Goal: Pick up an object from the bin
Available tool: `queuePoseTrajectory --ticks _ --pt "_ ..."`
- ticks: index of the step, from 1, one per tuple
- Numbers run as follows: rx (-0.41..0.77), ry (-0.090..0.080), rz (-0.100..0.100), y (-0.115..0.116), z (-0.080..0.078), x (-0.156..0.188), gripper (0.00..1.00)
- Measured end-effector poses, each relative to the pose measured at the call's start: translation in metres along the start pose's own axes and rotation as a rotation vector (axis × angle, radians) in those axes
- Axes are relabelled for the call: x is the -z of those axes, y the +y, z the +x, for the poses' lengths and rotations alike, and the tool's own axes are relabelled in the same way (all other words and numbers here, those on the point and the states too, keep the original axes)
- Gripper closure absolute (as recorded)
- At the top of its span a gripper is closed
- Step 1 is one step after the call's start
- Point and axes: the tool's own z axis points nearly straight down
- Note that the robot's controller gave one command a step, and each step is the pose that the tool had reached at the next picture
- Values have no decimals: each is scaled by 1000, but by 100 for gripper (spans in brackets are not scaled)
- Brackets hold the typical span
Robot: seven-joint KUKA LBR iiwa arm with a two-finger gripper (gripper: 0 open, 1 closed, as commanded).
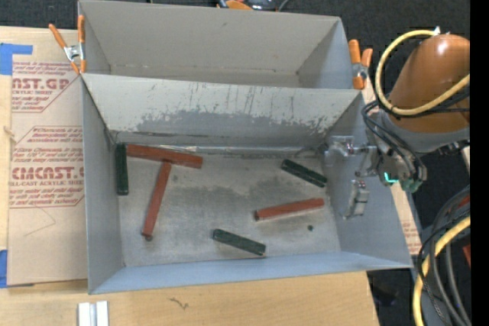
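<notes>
From the middle of the floor of the bin point(103, 187), you have the crosswise bar point(164, 156) at 10 o'clock, near the back wall. The slanting bar point(157, 198) touches its front edge and runs toward 8 o'clock. The leftmost stick point(121, 169) lies at 9 o'clock, beside the left wall. The front stick point(239, 242) lies at 6 o'clock. At 3 o'clock lies the right bar point(289, 209), with the back stick point(303, 173) behind it at 2 o'clock, apart. The hand point(355, 204) is just right of both, by the right wall.

Speck point(309, 226): right of centre, beside the red bar point(289, 209); too small to identify.
Cables point(437, 263): lower right, cut off by the bottom edge.
</notes>
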Motion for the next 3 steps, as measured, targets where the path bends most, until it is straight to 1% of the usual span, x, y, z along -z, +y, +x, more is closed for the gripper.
queuePoseTrajectory --ticks 1,2,3 --pt "228 -2 -1 19 -27 -125 0" --pt "227 -7 2 18 -29 -121 100" --pt "282 -17 6 0 -35 15 100"
